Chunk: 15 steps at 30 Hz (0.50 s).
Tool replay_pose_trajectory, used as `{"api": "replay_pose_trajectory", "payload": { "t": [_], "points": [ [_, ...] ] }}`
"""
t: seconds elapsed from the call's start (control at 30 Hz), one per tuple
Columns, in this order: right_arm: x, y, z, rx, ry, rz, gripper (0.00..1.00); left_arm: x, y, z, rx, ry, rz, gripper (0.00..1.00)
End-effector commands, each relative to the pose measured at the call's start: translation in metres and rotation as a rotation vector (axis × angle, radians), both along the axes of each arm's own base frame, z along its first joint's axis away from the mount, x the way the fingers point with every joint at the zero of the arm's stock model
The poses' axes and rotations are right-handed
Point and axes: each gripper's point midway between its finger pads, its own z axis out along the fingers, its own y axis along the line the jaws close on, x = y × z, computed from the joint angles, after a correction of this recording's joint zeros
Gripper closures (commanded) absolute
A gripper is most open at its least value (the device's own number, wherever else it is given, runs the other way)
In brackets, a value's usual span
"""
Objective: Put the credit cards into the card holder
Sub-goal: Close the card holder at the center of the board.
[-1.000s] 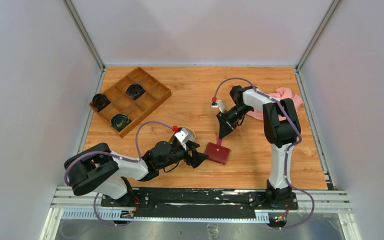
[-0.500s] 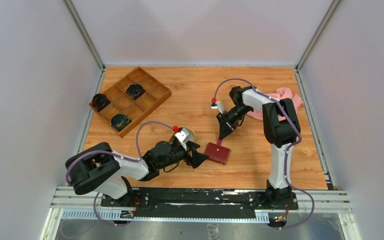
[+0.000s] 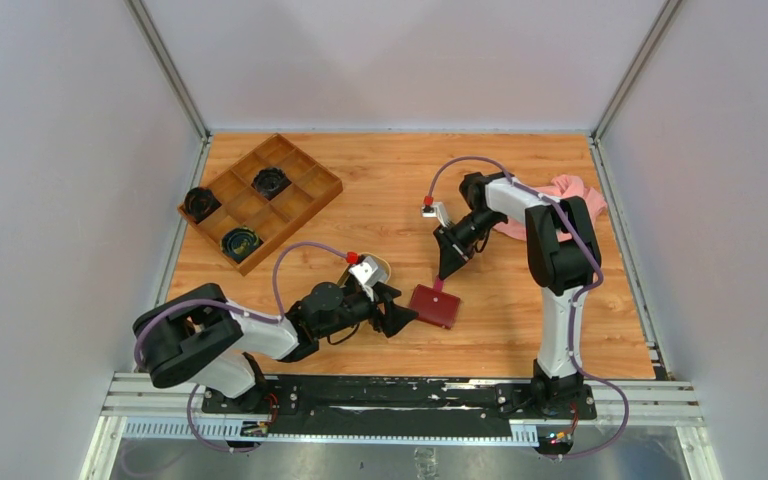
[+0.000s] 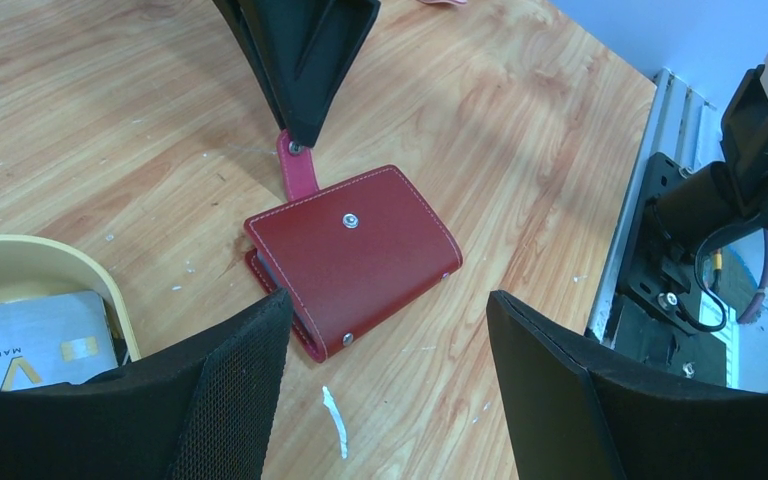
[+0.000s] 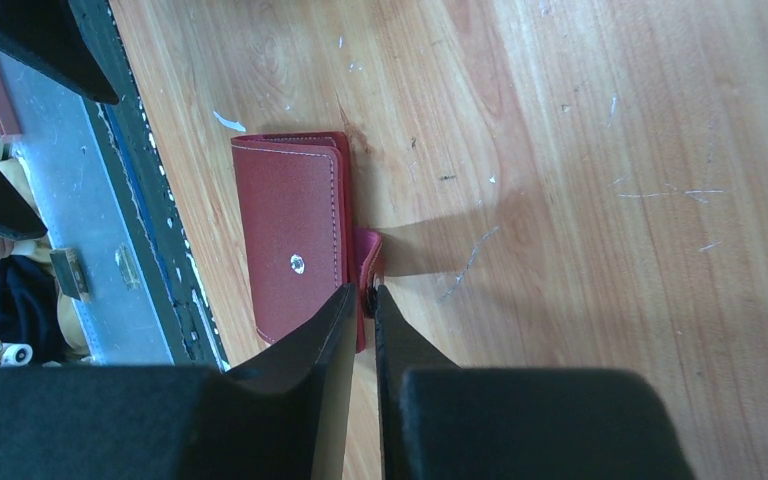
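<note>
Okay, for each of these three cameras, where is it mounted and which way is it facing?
Top external: above and behind the bases, looking down at the table; both arms whole.
Left wrist: low, facing the card holder; the open left gripper frames it.
Right wrist: facing down; the right gripper pinches the snap tab.
Shared: all show the card holder.

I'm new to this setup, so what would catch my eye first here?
A closed dark red card holder lies on the wooden table near the front, the right arm's fingers pinched shut on its snap tab. The left arm's fingers stand open just beside it, next to a tan tray holding a credit card.
</note>
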Motion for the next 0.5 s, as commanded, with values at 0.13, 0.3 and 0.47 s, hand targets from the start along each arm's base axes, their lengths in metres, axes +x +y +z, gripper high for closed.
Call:
{"api": "replay_pose_trajectory", "payload": {
  "t": [0.13, 0.3, 0.47],
  "points": [
    [0.0024, -0.0013, 0.0072, 0.020, 0.006, -0.001, 0.85, 0.0056, -0.0042, 0.0084, -0.025, -0.023, 0.001, 0.25],
    [0.0026, -0.0018, 0.0070, 0.022, 0.012, -0.005, 0.86, 0.0054, -0.0049, 0.0078, -0.025, -0.019, -0.003, 0.25],
    [0.0022, -0.0015, 0.0076, 0.025, 0.013, -0.002, 0.91, 0.0049, -0.0053, 0.0071, -0.024, -0.018, -0.007, 0.25]
  ]
}}
